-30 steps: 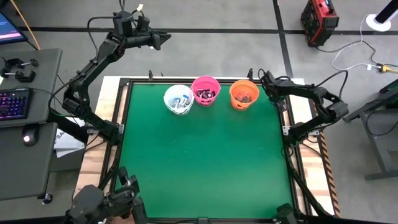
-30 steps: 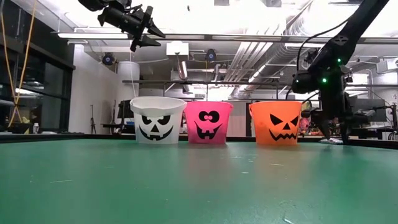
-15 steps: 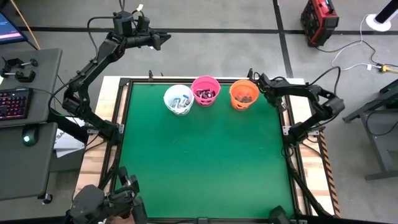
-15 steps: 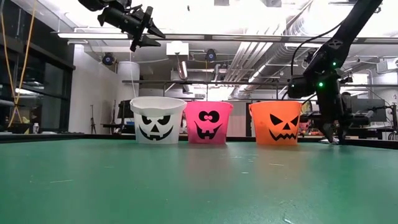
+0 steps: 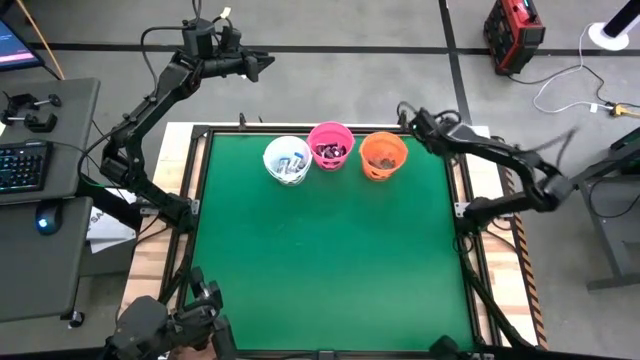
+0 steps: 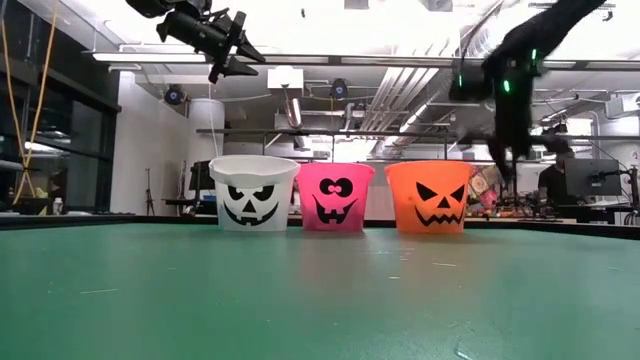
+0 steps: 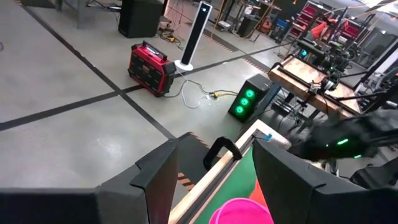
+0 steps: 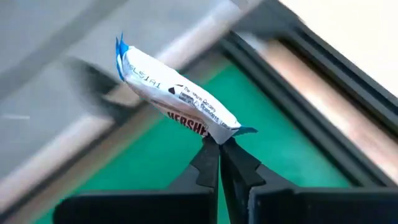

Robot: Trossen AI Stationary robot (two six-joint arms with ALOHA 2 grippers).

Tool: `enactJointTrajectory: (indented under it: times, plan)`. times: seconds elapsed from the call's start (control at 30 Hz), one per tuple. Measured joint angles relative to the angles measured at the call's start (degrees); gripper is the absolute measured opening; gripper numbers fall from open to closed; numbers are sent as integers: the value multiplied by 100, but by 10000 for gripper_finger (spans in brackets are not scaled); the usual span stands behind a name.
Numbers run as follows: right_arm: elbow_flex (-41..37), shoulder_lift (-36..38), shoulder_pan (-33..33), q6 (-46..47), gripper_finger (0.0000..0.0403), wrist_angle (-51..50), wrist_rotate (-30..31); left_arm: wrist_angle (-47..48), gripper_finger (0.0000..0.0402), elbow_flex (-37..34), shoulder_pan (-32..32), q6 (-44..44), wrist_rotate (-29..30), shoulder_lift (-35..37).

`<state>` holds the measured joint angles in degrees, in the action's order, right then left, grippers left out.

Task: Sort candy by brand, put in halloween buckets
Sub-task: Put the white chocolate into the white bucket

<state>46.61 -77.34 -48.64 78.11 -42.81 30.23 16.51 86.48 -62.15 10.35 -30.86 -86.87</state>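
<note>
**Operator:** Silvery-white wrapper, blue at one end — what have you got?

**Me:** One candy (image 8: 177, 102), pinched by the crimped tail of its wrapper in my right gripper (image 8: 219, 155), fingers fully together on it. It hangs off the tips above the far right corner of the table (image 5: 330, 270), just beyond the orange bucket (image 5: 383, 153).

**Operator:** How will it handle?

**Me:** Very light, I judge, and the foil looks slick and crinkly. A grip on the tail alone lets the piece swing, so it could slip out on a fast move. Taking it across the flat middle would hold better.

**Operator:** And the other arm?

**Me:** My left gripper (image 5: 262, 63) waits high past the far left corner, fingers (image 7: 155, 180) apart and holding nothing.

**Operator:** Where are the buckets?

**Me:** All three stand in a row along the far edge: white bucket (image 5: 287, 158), pink bucket (image 5: 330, 143), then orange, each with pieces inside already.

**Operator:** Surface and room?

**Me:** Green mat in a dark frame, looks smooth and flat. Beyond it, grey floor with taped lines, a red case (image 5: 514, 33) and loose cables.
</note>
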Motion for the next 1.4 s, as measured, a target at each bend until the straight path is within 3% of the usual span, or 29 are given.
enactJointTrajectory:
  times: [0.17, 0.27, 0.5, 0.83, 1.07, 1.23, 1.4]
  plan:
    - [708, 649, 257, -577, 0, 62, 528, 1, 195, 0, 0, -2, 22, 0]
    - [1132, 771, 457, -1273, 0, 552, 535, -1, 195, 0, -1, -4, 24, 0]
    - [1611, 214, 1212, -3158, 0, 3124, -1099, -4, 195, 0, -1, -4, 47, 0]
    - [2313, -2085, 2474, -4111, 0, 5012, -3183, -1, 195, 0, -1, 8, 47, 0]
    - [3833, -3563, 2839, -4430, 0, 4868, -3979, -4, 195, 0, 79, 0, 10, 0]
    - [4907, -4120, 2855, -4740, 0, 3585, -3867, 10, 195, 0, 219, -54, -323, 0]
    - [5510, -4191, 2815, -5090, 5, 2434, -3510, 6, 195, 0, 371, -98, -824, 0]
